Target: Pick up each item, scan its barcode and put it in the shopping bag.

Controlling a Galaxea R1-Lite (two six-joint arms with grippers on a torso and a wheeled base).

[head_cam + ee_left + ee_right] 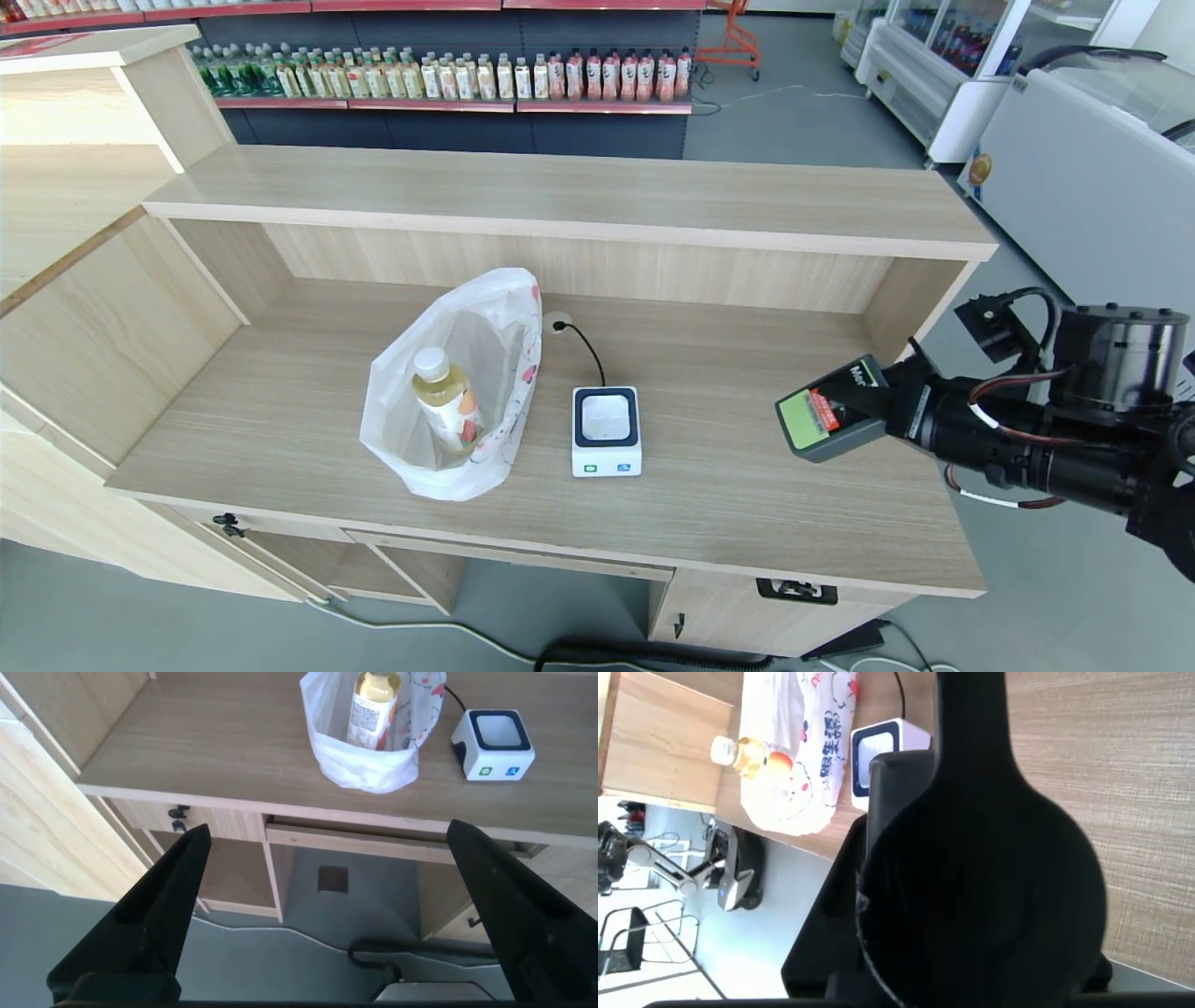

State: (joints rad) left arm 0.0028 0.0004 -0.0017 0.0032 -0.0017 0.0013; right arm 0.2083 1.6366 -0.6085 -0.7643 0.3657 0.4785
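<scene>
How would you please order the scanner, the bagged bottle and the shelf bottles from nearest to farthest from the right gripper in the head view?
1. Scanner, on the counter just left of the right gripper and its box.
2. Bottle, inside the bag, farther left.
3. Shelf bottles, far behind the counter.

so the bottle (pixel 446 397) sits in the shopping bag (pixel 495 345) on the counter (pixel 747 485); scanner (pixel 606 431) just right of it; box (pixel 826 413) in the right gripper (pixel 882 397) further right

Black right arm (pixel 1027 457), shiny round joint (pixel 1120 359).
Behind the jaws, thin red and white cables (pixel 1004 429); black flat pointed left fingers (pixel 154 919).
</scene>
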